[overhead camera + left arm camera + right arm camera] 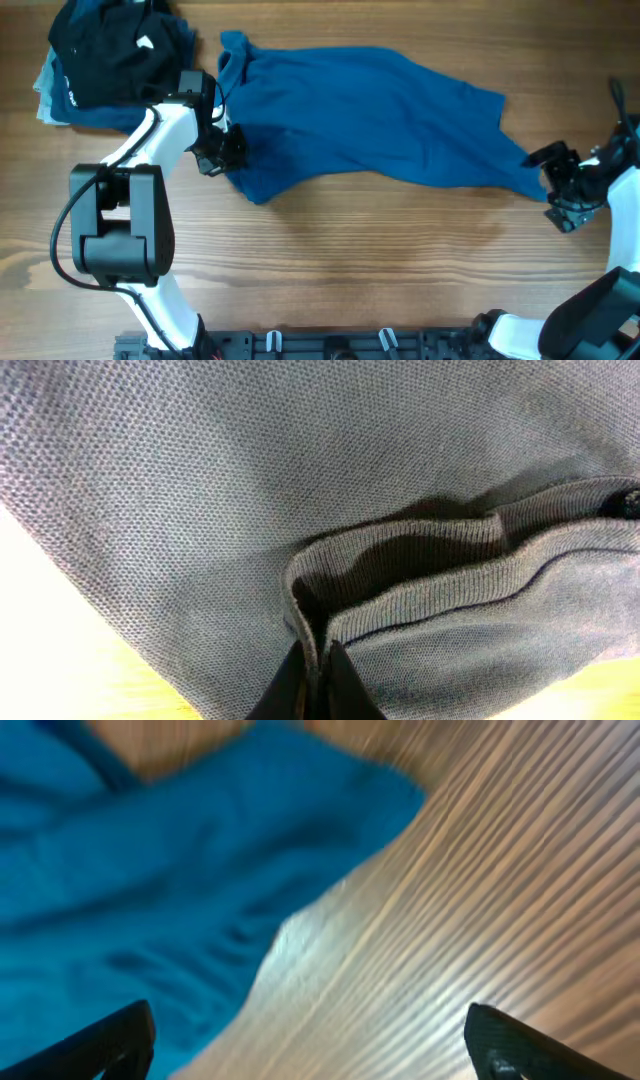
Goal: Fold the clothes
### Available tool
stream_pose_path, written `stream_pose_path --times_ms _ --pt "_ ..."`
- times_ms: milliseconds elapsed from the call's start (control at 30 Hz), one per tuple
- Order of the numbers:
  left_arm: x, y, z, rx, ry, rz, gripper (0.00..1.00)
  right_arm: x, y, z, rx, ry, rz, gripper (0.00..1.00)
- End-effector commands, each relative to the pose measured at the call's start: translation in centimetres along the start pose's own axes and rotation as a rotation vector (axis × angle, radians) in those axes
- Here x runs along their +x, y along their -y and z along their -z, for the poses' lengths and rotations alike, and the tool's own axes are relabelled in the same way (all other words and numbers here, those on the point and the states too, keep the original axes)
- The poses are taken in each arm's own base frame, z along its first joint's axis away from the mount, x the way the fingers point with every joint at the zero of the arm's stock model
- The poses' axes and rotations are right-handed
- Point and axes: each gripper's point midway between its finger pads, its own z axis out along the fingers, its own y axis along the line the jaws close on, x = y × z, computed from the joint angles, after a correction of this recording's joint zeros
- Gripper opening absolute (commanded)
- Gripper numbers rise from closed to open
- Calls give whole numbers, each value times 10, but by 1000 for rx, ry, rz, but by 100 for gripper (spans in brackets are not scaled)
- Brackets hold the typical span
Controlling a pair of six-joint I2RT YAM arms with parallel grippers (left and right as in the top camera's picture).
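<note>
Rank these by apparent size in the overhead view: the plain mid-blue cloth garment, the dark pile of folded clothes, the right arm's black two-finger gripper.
1. mid-blue cloth garment
2. dark pile of folded clothes
3. right gripper, clearly smallest

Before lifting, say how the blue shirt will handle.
Probably floppy: the blue shirt lies in soft folds, so it should sag from the left pincer, shut on its edge. Likely light: the knit looks thin. Pushed, it may bunch, not slide.

surface: wooden worktop (400, 270), warm mid-brown, grain running 9-to-3 | coverage: fills overhead view | light: even, soft shadows, pale sheen on wood in right wrist view | 6 o'clock edge: black rail (330, 350)
</note>
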Motion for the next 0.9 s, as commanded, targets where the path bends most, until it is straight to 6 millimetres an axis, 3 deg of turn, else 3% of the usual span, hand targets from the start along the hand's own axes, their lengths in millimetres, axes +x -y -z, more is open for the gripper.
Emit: stream_pose_path --times_ms 0,167,433,633,867 --pt "2 -5 -6 0 -20 24 5 -18 16 1 -4 34 -71 100" --pt "1 -4 -6 3 -16 46 4 -19 28 -17 25 -10 -81 100" --pt "3 -4 -6 6 -24 47 4 -11 26 -55 -65 -47 -85 99" --pt "3 -4 -6 6 -24 47 4 -16 31 -62 -52 -10 -85 80" --pt "3 -4 -6 7 -23 47 4 -21 40 -76 -38 40 -92 79"
